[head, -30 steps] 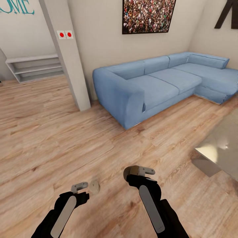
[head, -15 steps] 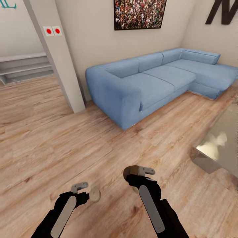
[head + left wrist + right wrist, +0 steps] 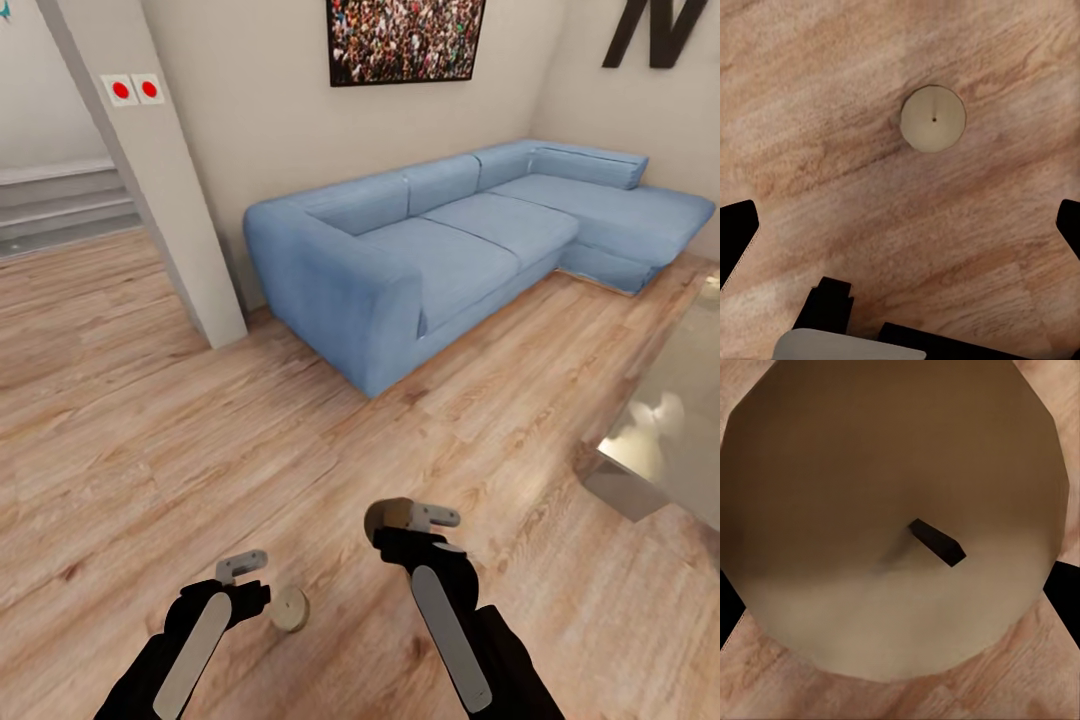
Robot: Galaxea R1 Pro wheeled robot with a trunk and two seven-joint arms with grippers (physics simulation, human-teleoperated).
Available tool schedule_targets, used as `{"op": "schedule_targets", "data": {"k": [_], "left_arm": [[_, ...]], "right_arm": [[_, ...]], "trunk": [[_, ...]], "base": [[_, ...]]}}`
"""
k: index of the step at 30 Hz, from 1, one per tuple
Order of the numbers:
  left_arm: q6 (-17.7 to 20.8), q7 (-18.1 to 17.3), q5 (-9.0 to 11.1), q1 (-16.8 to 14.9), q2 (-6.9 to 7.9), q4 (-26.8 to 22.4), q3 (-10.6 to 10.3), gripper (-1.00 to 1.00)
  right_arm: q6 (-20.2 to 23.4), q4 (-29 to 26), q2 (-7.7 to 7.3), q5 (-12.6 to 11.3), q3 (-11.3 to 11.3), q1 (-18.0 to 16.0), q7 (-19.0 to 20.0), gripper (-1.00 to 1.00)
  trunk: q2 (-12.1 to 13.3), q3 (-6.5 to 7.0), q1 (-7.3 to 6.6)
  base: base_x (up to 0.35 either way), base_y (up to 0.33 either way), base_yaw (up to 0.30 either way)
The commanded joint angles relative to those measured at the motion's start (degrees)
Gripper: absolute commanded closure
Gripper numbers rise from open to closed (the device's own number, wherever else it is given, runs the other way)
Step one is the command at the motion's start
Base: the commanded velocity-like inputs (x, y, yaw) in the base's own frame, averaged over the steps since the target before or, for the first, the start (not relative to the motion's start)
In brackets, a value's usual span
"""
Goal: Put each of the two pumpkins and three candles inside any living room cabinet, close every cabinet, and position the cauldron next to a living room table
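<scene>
Candle-collecting step: right gripper (image 3: 400, 520) pinching a candle (image 3: 900, 517); left gripper (image 3: 900, 225) spread above second candle (image 3: 933, 119). Next: descend, clamp it.

**Wooden floor, living room: contents**

Light wood-plank floor (image 3: 150, 420). Standing on it: one blue corner sofa (image 3: 420, 250) against the far wall; one pale square pillar (image 3: 150, 190) just beside the sofa's near arm; one glossy low table (image 3: 670, 430) at the floor's right edge. One small tan round candle (image 3: 290, 609) rests flat on bare boards, well apart from the sofa and table.
</scene>
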Motion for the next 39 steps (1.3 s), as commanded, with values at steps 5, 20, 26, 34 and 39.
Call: {"op": "schedule_targets", "data": {"k": [5,20,26,34,39], "left_arm": [[0.03,0.6,0.53,-0.02,0.09,-0.06,-0.14,-1.0],[-2.45,0.6,0.75,-0.04,-0.17,-0.23,-0.04,-1.0],[-2.85,0.6,0.78,-0.02,-0.25,-0.21,0.06,-1.0],[-3.29,0.6,0.79,-0.02,-0.28,0.48,0.05,-1.0],[-5.24,0.57,0.67,-0.47,-0.43,3.54,-0.01,-1.0]], "right_arm": [[-0.14,-0.06,0.0,-0.53,0.16,-0.04,-0.59,1.0],[-0.15,-0.67,0.0,-0.44,0.45,-0.04,-0.61,1.0],[0.06,-5.14,0.0,-0.41,4.74,0.44,-0.91,1.0],[0.41,-7.37,0.0,-0.35,10.99,0.82,-1.04,1.0],[0.54,-7.43,0.0,-0.35,13.31,0.73,-1.0,1.0]], "trunk": [[-0.02,-0.04,0.01],[-0.42,-0.22,0.23],[-2.83,-1.3,1.54],[-6.04,-2.74,3.3],[-8.04,-3.63,4.4]], "base": [[0.137,0.036,-0.001],[0.057,0.001,0.0],[0.0,0.0,0.0],[0.0,0.0,0.0],[0.0,0.0,0.0]]}}
